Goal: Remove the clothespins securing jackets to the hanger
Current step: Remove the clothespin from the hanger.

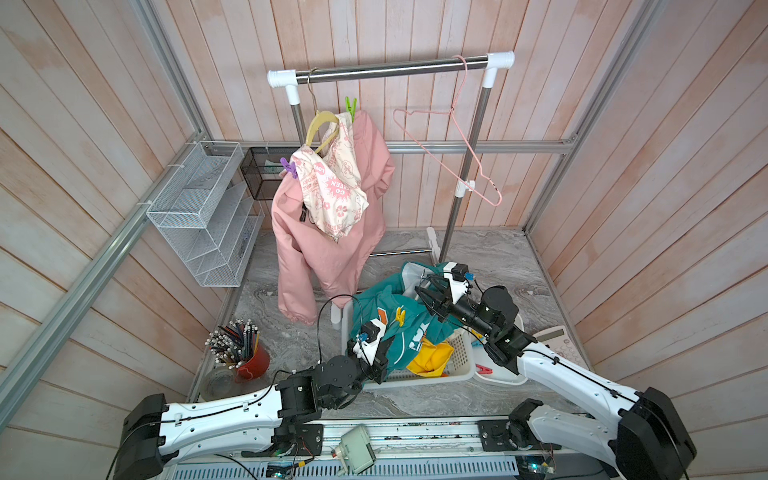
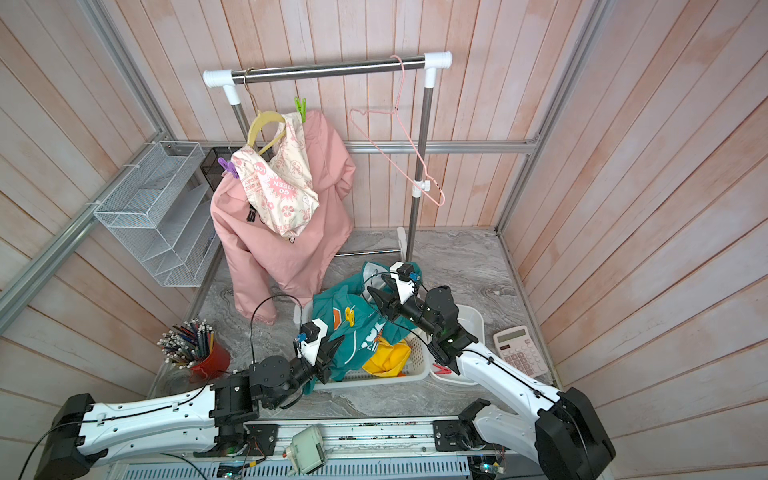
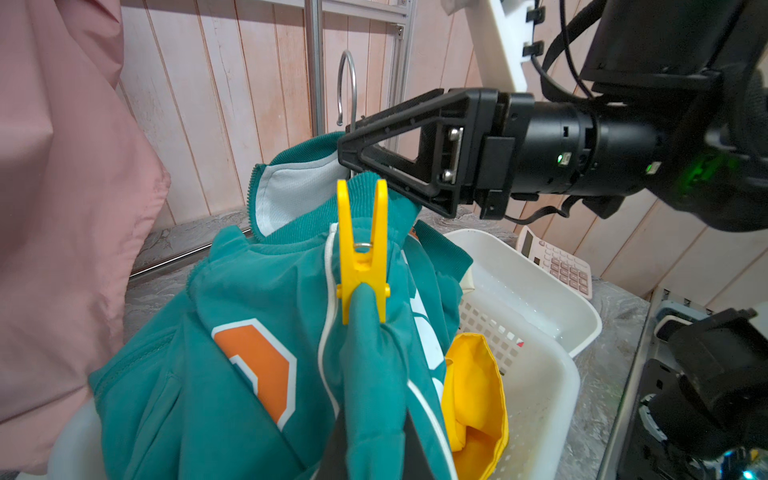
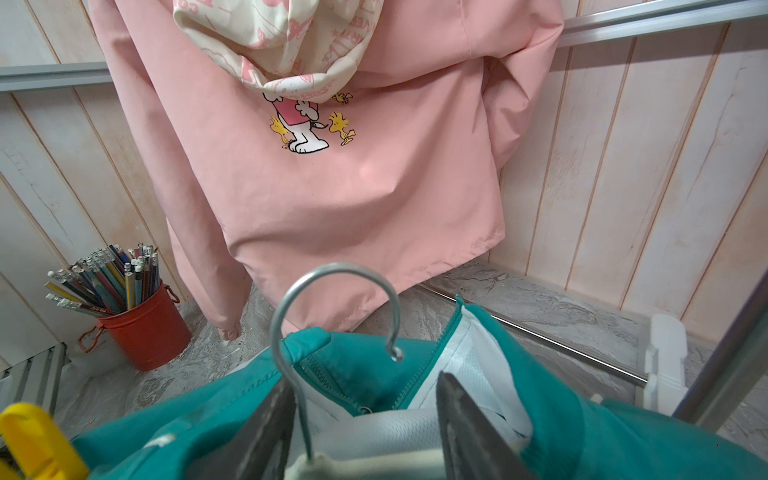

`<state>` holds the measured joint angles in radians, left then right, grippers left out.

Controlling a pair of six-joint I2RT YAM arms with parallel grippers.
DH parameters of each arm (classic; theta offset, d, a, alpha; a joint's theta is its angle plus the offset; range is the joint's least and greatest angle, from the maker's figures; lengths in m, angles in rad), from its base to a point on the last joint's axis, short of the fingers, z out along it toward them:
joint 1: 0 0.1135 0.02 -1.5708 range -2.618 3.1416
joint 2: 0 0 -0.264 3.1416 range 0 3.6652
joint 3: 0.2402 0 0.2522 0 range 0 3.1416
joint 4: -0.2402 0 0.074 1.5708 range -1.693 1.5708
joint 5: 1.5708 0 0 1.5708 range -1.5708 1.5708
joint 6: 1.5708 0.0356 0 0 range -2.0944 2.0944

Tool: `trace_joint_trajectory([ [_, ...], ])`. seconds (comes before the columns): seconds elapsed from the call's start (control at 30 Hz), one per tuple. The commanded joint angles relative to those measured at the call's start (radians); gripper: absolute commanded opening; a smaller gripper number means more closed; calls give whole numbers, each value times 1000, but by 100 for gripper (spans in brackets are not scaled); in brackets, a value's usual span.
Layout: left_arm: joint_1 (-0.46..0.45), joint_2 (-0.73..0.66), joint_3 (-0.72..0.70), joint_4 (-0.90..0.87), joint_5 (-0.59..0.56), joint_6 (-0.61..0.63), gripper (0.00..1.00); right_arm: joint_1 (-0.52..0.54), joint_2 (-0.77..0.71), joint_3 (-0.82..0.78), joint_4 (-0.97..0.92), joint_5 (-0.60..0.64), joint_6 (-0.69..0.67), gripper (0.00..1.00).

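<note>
Clothespin removal mid-step: left gripper [image 3: 372, 440] clenched on the teal jacket [image 3: 249, 291], held over the basket [image 3: 540, 407], with the yellow clothespin [image 3: 362, 257] clipped on, handles up. Astride the hanger [image 4: 275, 332] neck, the right gripper [image 4: 361, 395] has jaws apart; grip unclear. Next move likely calls for squeezing those handles and pulling clear.

2 arms, the left arm [image 1: 216, 430] and right arm [image 1: 582, 384], have glossy white shells between matte black joints, thin black cables [image 1: 332, 297] clipped along them. The right tool [image 3: 347, 151] has black, triangular open-frame fingers [image 3: 399, 120] with 2 silver screws [image 3: 453, 135] at the base.
</note>
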<state>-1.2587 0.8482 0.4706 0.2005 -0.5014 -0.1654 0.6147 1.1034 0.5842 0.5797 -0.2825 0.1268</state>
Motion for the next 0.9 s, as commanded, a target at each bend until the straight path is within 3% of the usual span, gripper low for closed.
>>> trace_joint_trajectory([
  [0.0,2,-7,6,32,2,1,0,6,-2,35,6,-32,-2,56],
  [0.17,4,-18,0,48,16,0,0,6,-5,35,-13,-30,-10,51],
  [0.43,5,4,16,80,38,20,0,6,82,84,4,-167,30,27],
  [0.57,6,-20,5,98,32,20,0,6,73,66,5,-122,43,9],
  [0.67,7,-32,-4,105,32,17,2,6,56,57,2,-103,43,2],
  [0.7,5,-33,-8,105,28,15,7,6,53,58,-3,-96,42,0],
  [0.73,5,-37,-9,104,23,10,21,7,50,61,-11,-90,41,0],
  [0.77,7,-40,-9,99,14,4,44,6,50,64,-20,-85,39,0],
  [0.8,7,-47,-8,92,12,-1,59,5,50,70,-30,-80,37,0],
  [0.87,7,-65,2,71,13,-7,74,6,52,74,-40,-73,37,0],
])
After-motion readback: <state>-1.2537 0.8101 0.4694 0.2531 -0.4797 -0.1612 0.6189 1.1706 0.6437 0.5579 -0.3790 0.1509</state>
